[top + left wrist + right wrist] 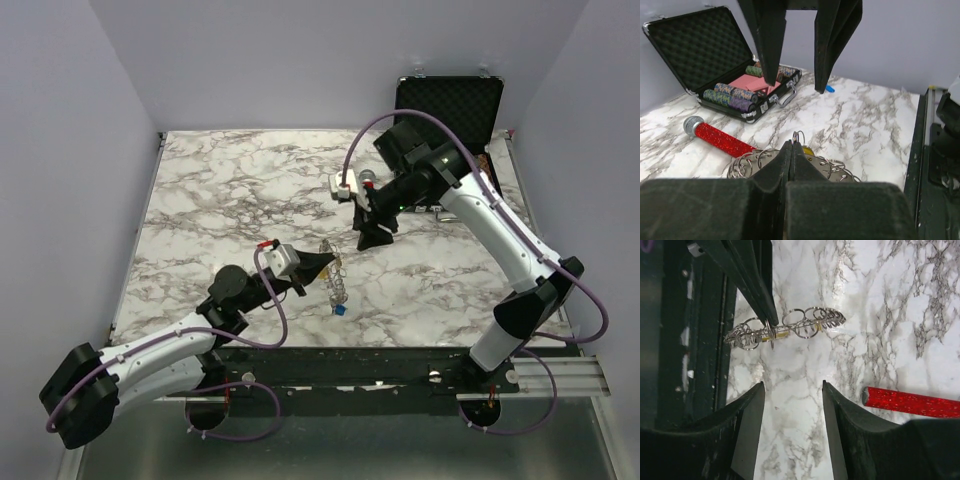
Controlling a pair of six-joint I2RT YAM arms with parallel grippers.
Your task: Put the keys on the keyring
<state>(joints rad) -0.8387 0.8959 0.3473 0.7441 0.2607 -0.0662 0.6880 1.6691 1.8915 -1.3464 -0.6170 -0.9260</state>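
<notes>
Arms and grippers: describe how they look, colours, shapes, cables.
The left arm and right arm have white links between bulky black joints, each trailed by a looping purple cable. Each wrist carries a white camera block with a red mark. The fingers are matte black, tapering wedges.

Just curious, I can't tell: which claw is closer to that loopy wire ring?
Left. The left gripper is shut on the keyring at its rim; the right gripper hovers open a little beyond it, not touching.
</notes>
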